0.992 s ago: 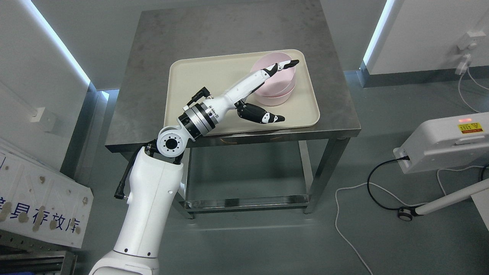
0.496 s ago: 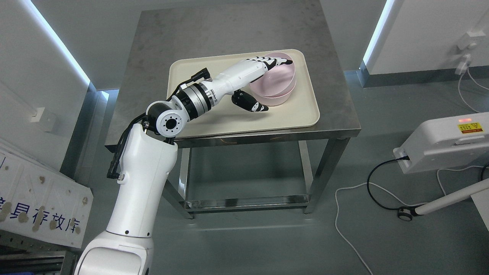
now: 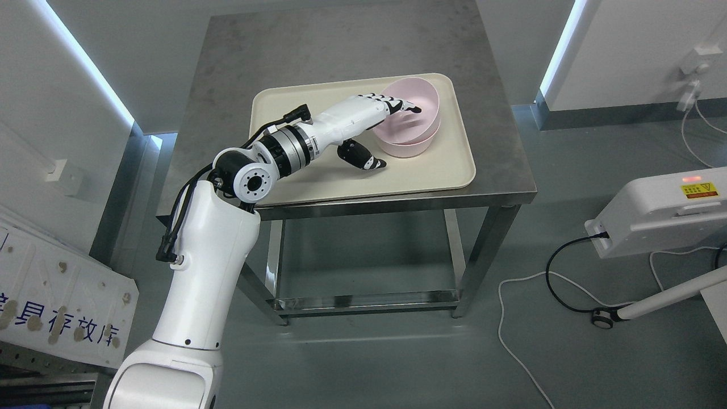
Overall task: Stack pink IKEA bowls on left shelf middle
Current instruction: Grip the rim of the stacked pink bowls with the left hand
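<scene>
Two pink bowls sit nested on the back right of a cream tray (image 3: 306, 113). The upper bowl (image 3: 427, 102) tilts a little inside the lower one (image 3: 410, 149). My left arm comes in from the lower left, and my left hand (image 3: 395, 136) straddles the bowls' near-left rim. Its fingers (image 3: 406, 106) reach over the rim into the upper bowl, while the thumb (image 3: 366, 160) points along the tray just outside the wall. The hand is open, with a gap still showing between thumb and bowl. No right arm shows.
The tray lies on a steel table (image 3: 341, 45) with a lower shelf (image 3: 363, 298). A white machine (image 3: 659, 213) with cables on the floor stands at the right. A white signboard (image 3: 62, 295) leans at the lower left.
My left arm has shifted to the left and its hand has come down. The fingers turned palm-down and dipped into the upper bowl. The thumb moved in close to the bowls' wall.
</scene>
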### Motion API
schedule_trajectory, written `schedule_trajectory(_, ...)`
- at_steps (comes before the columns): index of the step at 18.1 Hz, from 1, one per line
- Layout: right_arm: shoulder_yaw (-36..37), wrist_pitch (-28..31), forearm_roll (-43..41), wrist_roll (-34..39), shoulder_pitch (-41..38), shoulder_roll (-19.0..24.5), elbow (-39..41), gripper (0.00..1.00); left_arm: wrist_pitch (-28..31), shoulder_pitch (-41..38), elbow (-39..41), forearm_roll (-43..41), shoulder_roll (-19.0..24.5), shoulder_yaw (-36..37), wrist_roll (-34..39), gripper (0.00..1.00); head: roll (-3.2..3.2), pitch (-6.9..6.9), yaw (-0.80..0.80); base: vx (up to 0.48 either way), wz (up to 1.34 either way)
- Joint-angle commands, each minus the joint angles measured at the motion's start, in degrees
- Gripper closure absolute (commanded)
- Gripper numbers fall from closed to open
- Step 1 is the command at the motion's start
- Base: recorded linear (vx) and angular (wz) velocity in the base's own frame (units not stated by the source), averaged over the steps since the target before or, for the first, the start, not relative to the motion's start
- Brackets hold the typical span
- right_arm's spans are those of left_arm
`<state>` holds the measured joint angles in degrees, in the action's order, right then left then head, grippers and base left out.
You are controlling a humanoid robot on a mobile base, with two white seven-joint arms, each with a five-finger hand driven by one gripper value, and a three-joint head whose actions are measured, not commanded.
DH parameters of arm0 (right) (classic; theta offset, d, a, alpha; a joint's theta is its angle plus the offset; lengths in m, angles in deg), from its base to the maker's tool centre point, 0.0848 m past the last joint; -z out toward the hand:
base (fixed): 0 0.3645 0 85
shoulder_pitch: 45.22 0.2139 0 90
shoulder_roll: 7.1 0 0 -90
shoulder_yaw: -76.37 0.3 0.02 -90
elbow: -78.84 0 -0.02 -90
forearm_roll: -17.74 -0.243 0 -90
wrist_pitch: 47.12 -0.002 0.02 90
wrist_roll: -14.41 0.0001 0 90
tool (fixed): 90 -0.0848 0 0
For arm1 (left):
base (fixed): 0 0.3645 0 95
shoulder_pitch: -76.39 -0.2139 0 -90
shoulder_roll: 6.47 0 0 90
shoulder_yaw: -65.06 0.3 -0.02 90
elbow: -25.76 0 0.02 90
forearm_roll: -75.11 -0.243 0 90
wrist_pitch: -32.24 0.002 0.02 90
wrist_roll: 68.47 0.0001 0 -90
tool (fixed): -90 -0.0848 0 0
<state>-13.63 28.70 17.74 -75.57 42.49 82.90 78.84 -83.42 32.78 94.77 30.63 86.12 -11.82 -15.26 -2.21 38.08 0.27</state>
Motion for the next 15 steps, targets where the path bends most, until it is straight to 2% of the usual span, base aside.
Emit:
schedule_trajectory(1,0.3,0.0,-0.1,0.0,0.0,-1.0,1.0,0.0,0.0,0.3,-0.6,-0.9,-1.6,3.7,0.0,0.21,0.0,0.0,0.0,0.0,0.0)
schedule_trajectory(5,0.3,0.0,-0.1,0.0,0.0,-1.0,1.0,0.0,0.4,0.2,-1.2,-1.0,-1.6,4.5,0.1,0.35,0.0,0.01,0.0,0.0,0.0)
schedule_trajectory(7,0.3,0.0,-0.1,0.0,0.0,-1.0,1.0,0.0,2.1,0.3,-2.0,-1.0,-1.6,4.2,0.1,0.39,0.0,0.01,0.0,0.0,0.0)
schedule_trajectory(15,0.3,0.0,-0.1,0.0,0.0,-1.0,1.0,0.0,2.5,1.5,-9.2,-0.9,-1.6,1.6,2.8,0.64,0.0,0.01,0.0,0.0,0.0)
